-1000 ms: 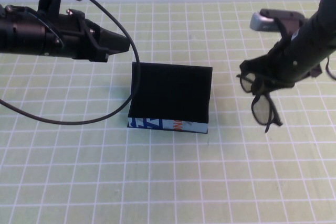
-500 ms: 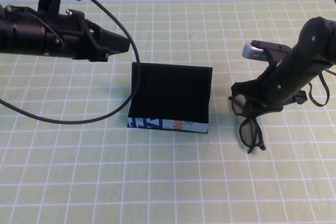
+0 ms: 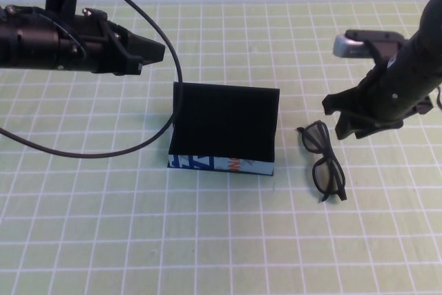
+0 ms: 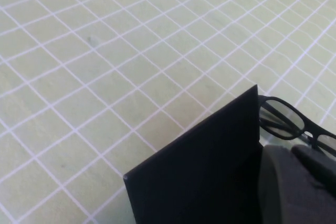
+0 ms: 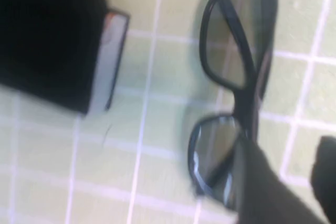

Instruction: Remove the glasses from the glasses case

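Green gridded desk (image 3: 221,240): black thick-framed plastic glasses (image 3: 322,162) now released, lying just below right end effector (image 3: 349,119), which is open, empty. Black box-shaped glasses case (image 3: 224,130) with light-blue printed side stands open. Left end effector (image 3: 153,52) parked behind the case; it is closed, empty. Task essentially complete.

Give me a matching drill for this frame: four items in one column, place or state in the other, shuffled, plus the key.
Items:
1. glasses
2. glasses case
3. left gripper
4. right gripper

Places or states:
A. raised over the mat's far left, beyond the case
B. lying flat on the mat, right of the case
C. mid-mat, lid standing up, printed blue side facing the robot
D. empty, just above and beyond the glasses

Pairs: 1-B, 2-C, 3-A, 4-D
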Controlling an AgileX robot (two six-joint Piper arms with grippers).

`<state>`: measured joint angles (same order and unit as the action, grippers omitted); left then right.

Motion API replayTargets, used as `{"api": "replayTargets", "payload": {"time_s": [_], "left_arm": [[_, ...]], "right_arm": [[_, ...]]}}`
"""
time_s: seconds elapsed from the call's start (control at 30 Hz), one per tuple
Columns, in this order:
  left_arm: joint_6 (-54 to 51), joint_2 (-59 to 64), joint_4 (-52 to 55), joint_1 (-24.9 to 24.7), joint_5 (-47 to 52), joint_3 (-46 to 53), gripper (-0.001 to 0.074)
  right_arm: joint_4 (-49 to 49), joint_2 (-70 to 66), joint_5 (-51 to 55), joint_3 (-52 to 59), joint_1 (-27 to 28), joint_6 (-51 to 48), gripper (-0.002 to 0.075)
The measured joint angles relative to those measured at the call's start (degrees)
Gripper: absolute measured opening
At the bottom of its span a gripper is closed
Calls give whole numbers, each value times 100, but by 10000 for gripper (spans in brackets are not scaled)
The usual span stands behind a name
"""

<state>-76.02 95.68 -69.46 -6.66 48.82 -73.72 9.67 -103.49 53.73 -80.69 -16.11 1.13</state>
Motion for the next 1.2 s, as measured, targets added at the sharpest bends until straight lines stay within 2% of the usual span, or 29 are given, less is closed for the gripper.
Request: {"api": "replayTargets", "payload": {"time_s": [0.17,0.27,0.53,0.7,0.87,0.93,1.03,1.1,1.2], "left_arm": [[136,-253,0,0,-133,23,-4],[204,-647,0,0,-273,177,-4],[228,-2844,-35,0,-795,1800,-4],[499,-4973,-40,0,-1476,3327,-4],[1001,-7319,21,0,-1911,4446,-4],[1436,-8200,332,0,-2163,4775,-4],[2684,-9386,1362,0,-2334,5174,-4],[3561,-9626,2250,0,-2150,5285,-4],[4104,-9595,2938,0,-1714,5416,-4]], "right_arm": [[-86,990,440,25,0,0,55],[-100,1810,617,269,0,74,3],[-100,4410,697,2036,0,168,-15],[-81,6190,460,2945,0,274,-15],[-77,7269,550,3222,0,263,-15],[-68,7465,608,3341,0,236,-16],[-55,7698,604,3503,0,191,-16],[-3,7866,437,3589,0,115,-16],[64,8156,10,3748,0,42,-16]]}}
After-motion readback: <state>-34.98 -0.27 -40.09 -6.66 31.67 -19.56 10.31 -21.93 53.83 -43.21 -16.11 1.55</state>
